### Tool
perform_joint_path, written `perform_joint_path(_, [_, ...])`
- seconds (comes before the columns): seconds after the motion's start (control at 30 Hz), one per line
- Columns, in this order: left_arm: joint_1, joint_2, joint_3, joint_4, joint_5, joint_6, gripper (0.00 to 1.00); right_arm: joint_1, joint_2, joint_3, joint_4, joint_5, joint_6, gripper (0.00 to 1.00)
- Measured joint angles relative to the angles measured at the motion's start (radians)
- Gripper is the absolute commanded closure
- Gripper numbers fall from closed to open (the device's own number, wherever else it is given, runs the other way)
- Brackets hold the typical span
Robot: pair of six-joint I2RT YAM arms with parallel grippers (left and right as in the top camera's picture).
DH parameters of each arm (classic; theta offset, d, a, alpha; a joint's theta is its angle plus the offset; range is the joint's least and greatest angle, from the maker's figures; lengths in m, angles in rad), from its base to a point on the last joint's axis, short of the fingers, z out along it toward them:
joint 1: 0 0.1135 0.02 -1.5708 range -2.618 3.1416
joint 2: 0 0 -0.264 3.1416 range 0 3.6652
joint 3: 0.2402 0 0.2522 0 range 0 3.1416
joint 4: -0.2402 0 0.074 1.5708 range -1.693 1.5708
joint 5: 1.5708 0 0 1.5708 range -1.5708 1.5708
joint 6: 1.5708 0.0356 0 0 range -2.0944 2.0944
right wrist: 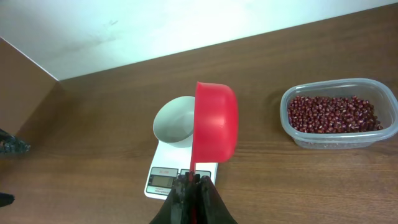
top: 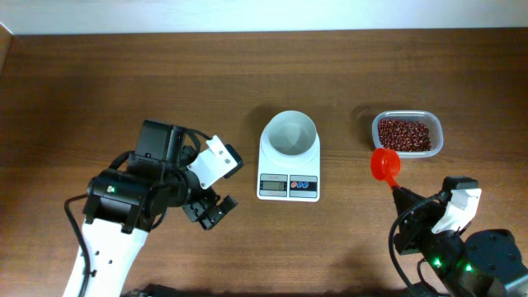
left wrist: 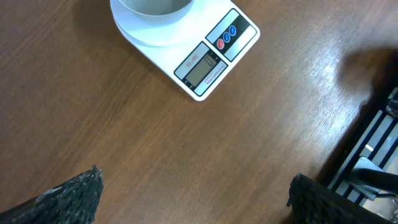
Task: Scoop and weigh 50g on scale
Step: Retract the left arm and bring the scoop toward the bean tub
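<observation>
Bright, even light; soft glare on the table [left wrist: 323,68]; blurry dark right edge.

Bare tabletop [top: 99,74] is seen across the whole upper band of the overhead frame, with nothing standing on it. The centre is taken up by the scale [top: 288,169] with the bowl [top: 289,134] set on it. A strip of open wood is found between the scale and the tub of beans [top: 406,134] at the upper right. Its lower part is narrowed by the red scoop [top: 385,164], which is clamped in the closed right gripper [top: 402,196] just below the tub's left corner. The lower left is occupied by the left arm [top: 124,202]. A bare gap is seen between the wide-spread left gripper [top: 211,210] and the scale's front left corner. Clear wood is also found below the scale, at the lower centre.
</observation>
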Motion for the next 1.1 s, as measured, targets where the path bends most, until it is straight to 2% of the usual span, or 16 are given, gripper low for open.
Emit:
perform_joint_path(0.77, [0.0,0.0,0.0,-0.003,0.01,0.0,0.01,0.0,0.0,0.0,0.0,0.0,0.023,0.96])
perform_joint_path(0.87, [0.0,0.0,0.0,-0.003,0.01,0.0,0.01,0.0,0.001,0.0,0.0,0.059,0.019,0.96])
perform_joint_path(0.97, [0.0,0.0,0.0,-0.003,0.01,0.0,0.01,0.0,0.045,0.002,0.007,0.103,-0.027,0.96])
perform_joint_path(1.1, [0.0,0.0,0.0,-0.005,0.01,0.0,0.01,0.0,0.293,0.1,-0.013,0.148,-0.111,0.96])
